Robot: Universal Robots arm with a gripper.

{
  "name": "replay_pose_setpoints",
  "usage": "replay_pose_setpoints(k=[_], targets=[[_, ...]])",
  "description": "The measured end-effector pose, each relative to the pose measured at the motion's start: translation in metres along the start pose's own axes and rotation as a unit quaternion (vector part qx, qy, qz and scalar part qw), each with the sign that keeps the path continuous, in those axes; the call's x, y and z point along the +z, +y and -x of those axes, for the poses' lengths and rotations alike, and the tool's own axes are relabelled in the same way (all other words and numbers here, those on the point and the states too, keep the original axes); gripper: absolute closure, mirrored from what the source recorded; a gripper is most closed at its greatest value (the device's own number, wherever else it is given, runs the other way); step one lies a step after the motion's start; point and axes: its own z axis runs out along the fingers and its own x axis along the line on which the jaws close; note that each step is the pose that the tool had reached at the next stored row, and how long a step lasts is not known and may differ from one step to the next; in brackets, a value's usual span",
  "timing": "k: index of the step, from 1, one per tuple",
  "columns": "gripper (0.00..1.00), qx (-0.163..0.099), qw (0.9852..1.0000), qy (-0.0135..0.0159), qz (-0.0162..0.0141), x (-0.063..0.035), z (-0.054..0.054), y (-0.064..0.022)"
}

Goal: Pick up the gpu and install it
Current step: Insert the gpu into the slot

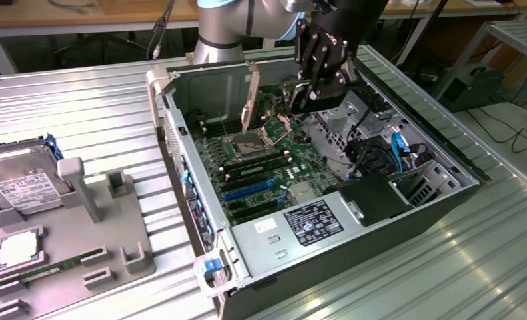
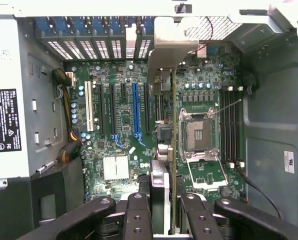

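**Card held over the open computer case**

The end effector (image 1: 308, 99) is clamped on the gpu (image 2: 169, 50), holding it on edge inside the computer case (image 1: 245, 260). The card hangs over the motherboard (image 2: 119, 125) beside the CPU socket (image 2: 196, 132). Its metal bracket points toward the case's slot wall.

The gpu (image 2: 171, 47) — thin, dark, edge-on (silvery bracket at one end) — hangs over the motherboard (image 2: 124, 145).
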Motion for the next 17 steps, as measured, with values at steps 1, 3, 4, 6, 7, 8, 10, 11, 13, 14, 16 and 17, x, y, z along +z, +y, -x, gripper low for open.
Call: replay_pose_setpoints(k=[1, 3, 4, 6, 7, 8, 10, 11, 13, 14, 16, 17], targets=[[0.72, 0.000, 1.0000, 0.0000, 0.0000, 0.0003, 0.0000, 0.0000], [0.72, 0.000, 1.0000, 0.0000, 0.0000, 0.0009, -0.0001, 0.0000], [0.72, 0.000, 1.0000, -0.0001, 0.0000, 0.0012, -0.0001, -0.0001], [0.72, 0.000, 1.0000, 0.0000, 0.0000, 0.0018, -0.0002, -0.0001], [0.72, 0.000, 1.0000, 0.0000, 0.0000, 0.0022, -0.0002, -0.0001], [0.72, 0.000, 1.0000, 0.0000, 0.0000, 0.0027, -0.0003, -0.0001], [0.72, 0.000, 1.0000, 0.0000, 0.0000, 0.0034, -0.0003, -0.0001], [0.72, 0.000, 1.0000, 0.0000, 0.0000, 0.0037, -0.0004, -0.0001], [0.72, 0.000, 1.0000, 0.0000, 0.0000, 0.0045, -0.0004, -0.0002], [0.72, 0.000, 1.0000, -0.0001, 0.0000, 0.0049, -0.0005, -0.0002], [0.72, 0.000, 1.0000, 0.0000, 0.0000, 0.0057, -0.0006, -0.0002], [0.72, 0.000, 1.0000, 0.0000, 0.0000, 0.0061, -0.0006, -0.0002]])
